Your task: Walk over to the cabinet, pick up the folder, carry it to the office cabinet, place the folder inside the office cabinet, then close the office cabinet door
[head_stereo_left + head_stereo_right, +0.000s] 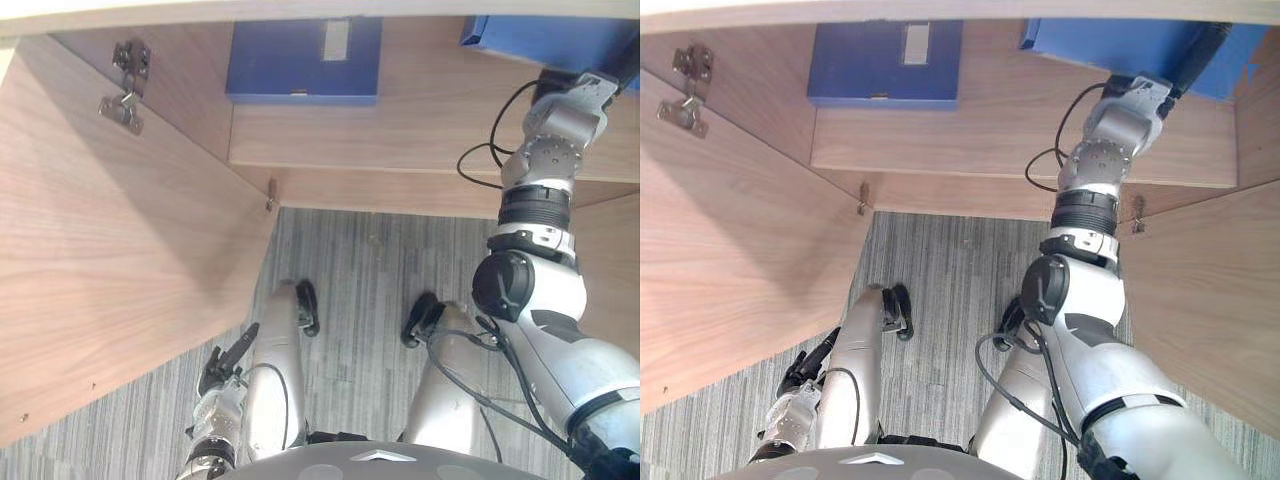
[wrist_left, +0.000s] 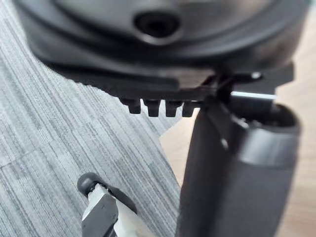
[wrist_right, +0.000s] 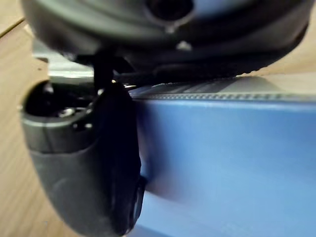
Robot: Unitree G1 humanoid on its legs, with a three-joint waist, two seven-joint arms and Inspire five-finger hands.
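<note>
Left robot hand (image 1: 222, 372) low, relaxed; right robot hand (image 3: 84, 163) grips blue folder (image 3: 222, 163); second folder (image 1: 303, 60) on shelf (image 1: 400, 135).

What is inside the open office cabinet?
One blue folder rests on the shelf. The right hand holds a second blue folder over the shelf; what lies beneath that one is hidden.

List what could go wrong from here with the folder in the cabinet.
The right robot hand grips the held folder near one edge; it may tip or slip before resting on the shelf. The other folder lies on the same shelf beside it; a sideways push could knock it. The left door stands open; a folder left overhanging could block it.
</note>
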